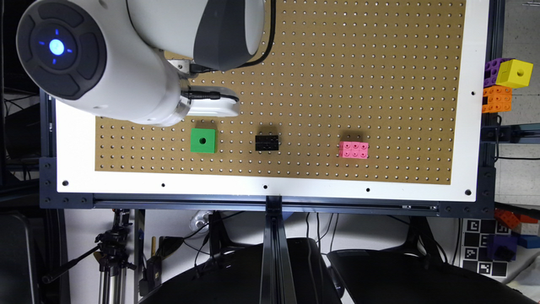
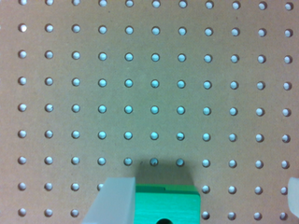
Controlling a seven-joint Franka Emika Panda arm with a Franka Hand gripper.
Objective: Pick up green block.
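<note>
Green block (image 1: 203, 140) sits flat on the brown pegboard (image 1: 337, 84), toward the exterior view's left in a row of three pieces, its face with the round dark hole turned up to the camera. To its right in that view lies a black studded brick (image 1: 266, 142), apart from it, and further right a pink studded brick (image 1: 353, 149), well apart from both.

Arm: the large white body of the arm fills the upper left of the exterior view, a dark round cap with a blue light facing the camera. The white end part past the wrist (image 1: 211, 103) projects over the board just above the green block as that view frames it, with a black cable plugged into it. Nothing of the arm touches the block in that view.

Gripper (image 2: 205, 200): the wrist view looks straight down on the pegboard. One pale translucent finger (image 2: 114, 200) stands at the edge of the frame, overlapping one side of the green block (image 2: 166, 205); whether it touches the block cannot be told. The other finger (image 2: 294, 191) shows as a sliver at the far edge, well clear of the block. The fingers stand wide apart, holding nothing.

Off the board, at the exterior view's right edge, a cluster of yellow, purple and orange blocks (image 1: 506, 82) rests beside the white frame (image 1: 474, 63).
</note>
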